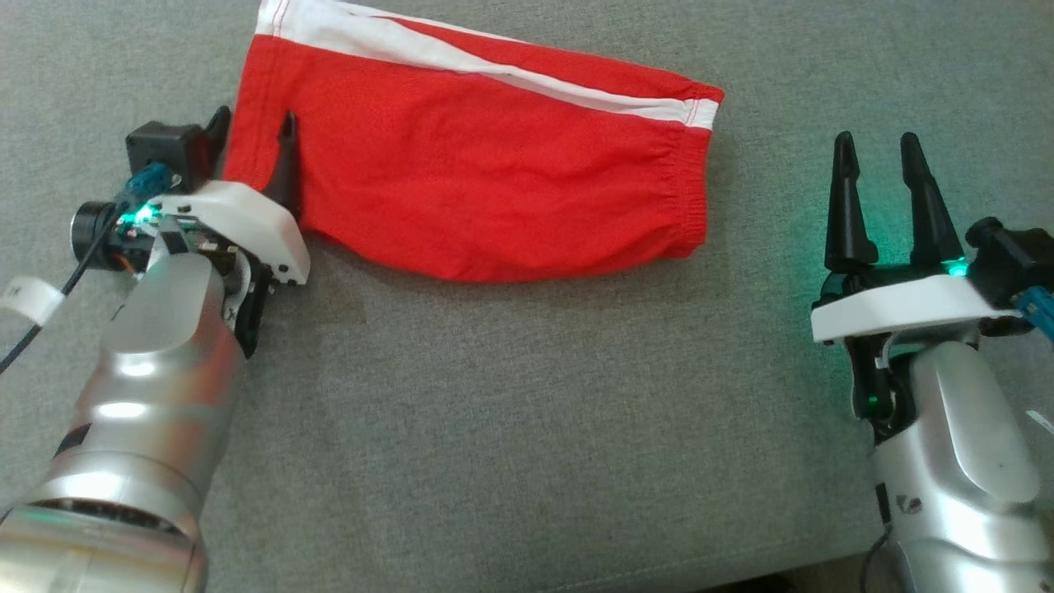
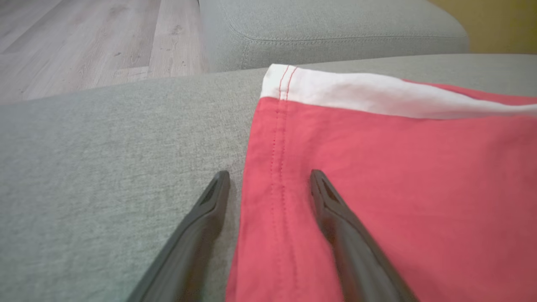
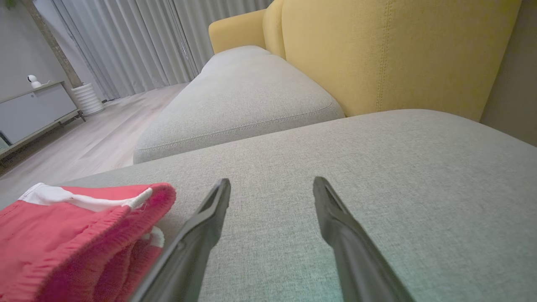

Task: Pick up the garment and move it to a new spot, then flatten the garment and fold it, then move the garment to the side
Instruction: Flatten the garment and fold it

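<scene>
The garment (image 1: 478, 165) is a pair of bright red shorts with a white side panel, lying folded flat on the grey cushion (image 1: 527, 412). Its gathered waistband points right and its stitched leg hem points left. My left gripper (image 1: 254, 123) stands open astride that hem: one finger over the red cloth, the other over the cushion. In the left wrist view the hem (image 2: 277, 167) runs between the fingers of the left gripper (image 2: 270, 178). My right gripper (image 1: 877, 148) is open, apart from the waistband on its left. The right wrist view shows the right gripper (image 3: 272, 186) over bare cushion, the garment (image 3: 75, 239) at lower left.
A second grey seat cushion (image 3: 239, 100) and a yellow backrest (image 3: 390, 54) lie beyond. Wood floor (image 2: 84, 37) borders the cushion's far left. The cushion's front edge (image 1: 741, 568) runs along the bottom of the head view. A grey cabinet (image 3: 33, 109) stands by the curtains.
</scene>
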